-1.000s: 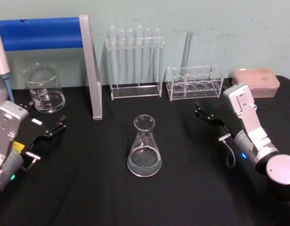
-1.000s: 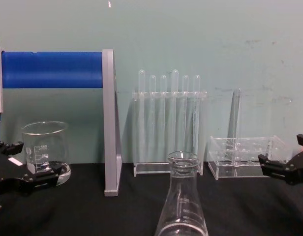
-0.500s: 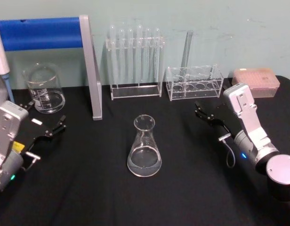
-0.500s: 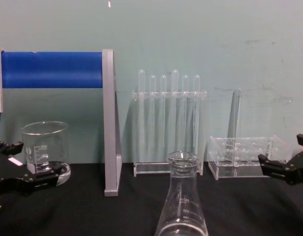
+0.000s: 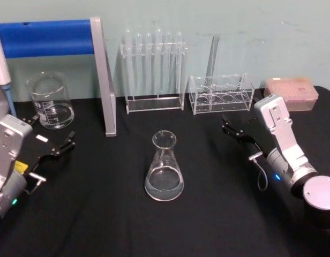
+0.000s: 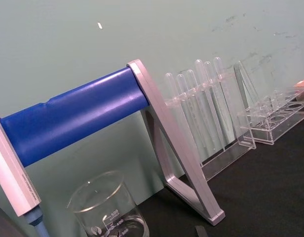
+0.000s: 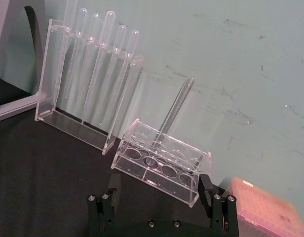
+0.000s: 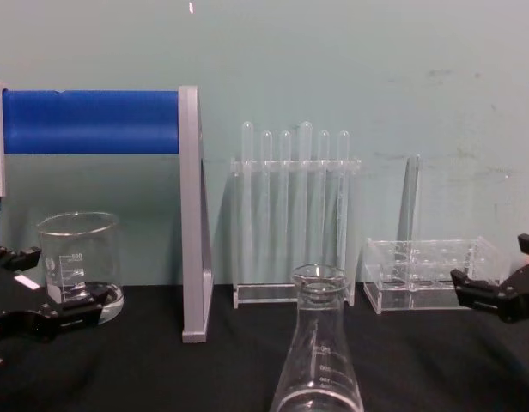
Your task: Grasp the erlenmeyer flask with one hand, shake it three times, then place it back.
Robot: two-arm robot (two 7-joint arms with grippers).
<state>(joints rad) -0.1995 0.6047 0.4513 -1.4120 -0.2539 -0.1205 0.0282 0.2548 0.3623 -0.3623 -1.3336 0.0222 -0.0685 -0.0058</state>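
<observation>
Black cloth [image 5: 100, 214] covers the table, with a pale green wall [image 8: 333, 69] behind it; from my seat I see nothing held by either arm. Nearest me, the flask [image 5: 164, 168] stands upright on the cloth in the middle, between the two arms and well apart from both; in the chest view its neck and flared rim [image 8: 319, 335] rise at the bottom centre, white marks on the glass.

To the left, the left gripper [image 5: 47, 140] sits low over the cloth with its fingers spread — nothing between them; it lies just in front of the beaker [image 5: 50, 101], and in the chest view its black fingers [image 8: 71, 309] cross the beaker's base. To the right, the right gripper [image 5: 234, 127] hangs over the cloth, fingers apart and bare; its wrist view shows the two fingertips [image 7: 206, 186] wide of each other, pointing at the low rack [image 7: 159, 165].

Farther back, along the wall: a grey stand with a blue bar [image 5: 47, 37] at the left, with a pipette [image 5: 2, 75] beside it; then the tall rack of test tubes [image 5: 153, 72]; then the low rack with one tube leaning in it; and a pink tip box [image 5: 292, 92] at the far right — all standing clear of the flask.
</observation>
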